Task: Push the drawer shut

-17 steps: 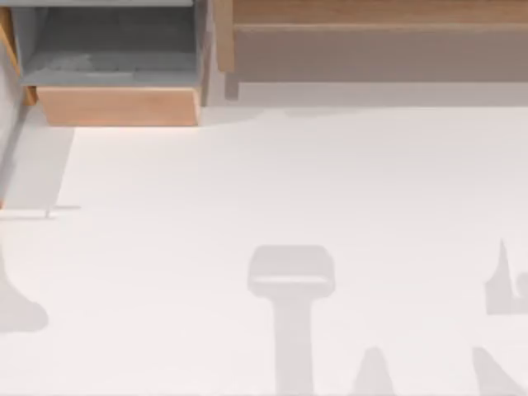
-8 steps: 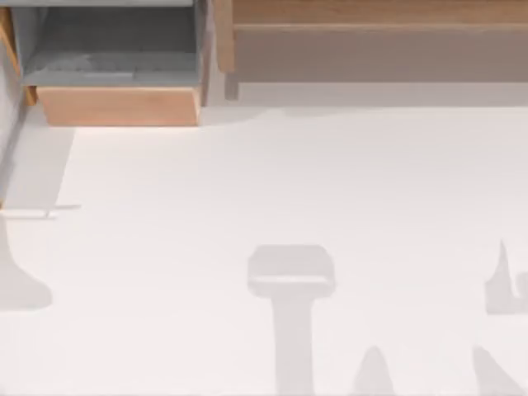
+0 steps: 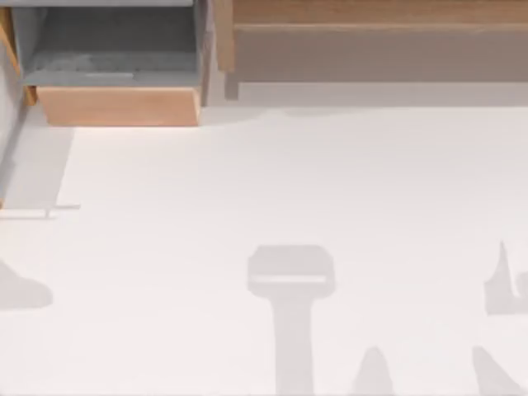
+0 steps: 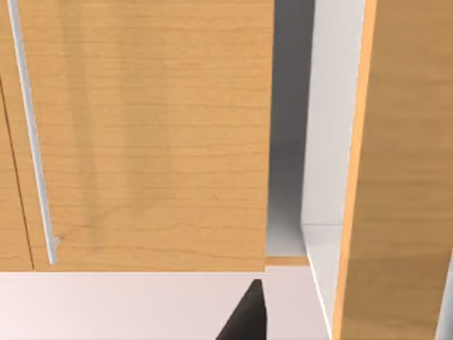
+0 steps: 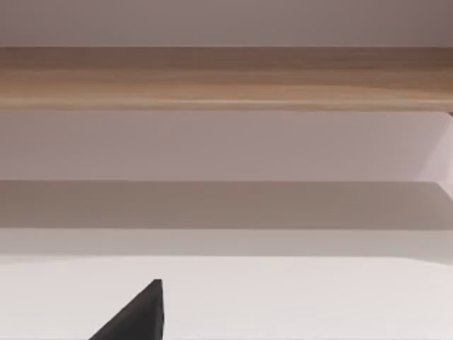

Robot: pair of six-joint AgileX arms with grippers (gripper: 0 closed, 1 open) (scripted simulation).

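Observation:
The drawer (image 3: 115,106) stands pulled out at the table's far left in the top view. It has a plain light-wood front panel, grey inner walls and a speckled grey floor (image 3: 107,62). In the left wrist view, one dark fingertip (image 4: 246,319) of my left gripper shows just short of a light-wood panel (image 4: 148,142) that carries a thin metal bar (image 4: 32,142). In the right wrist view, one dark fingertip (image 5: 138,315) of my right gripper shows above the white table, well away from a long wooden shelf (image 5: 226,78).
A long wooden shelf (image 3: 371,16) runs along the far edge to the drawer's right, with a wooden side post (image 3: 223,37) between them. Arm shadows fall on the white table (image 3: 289,181) at the near side and the left edge.
The shadow at the table's left edge has shortened and shifted slightly. The drawer has not moved.

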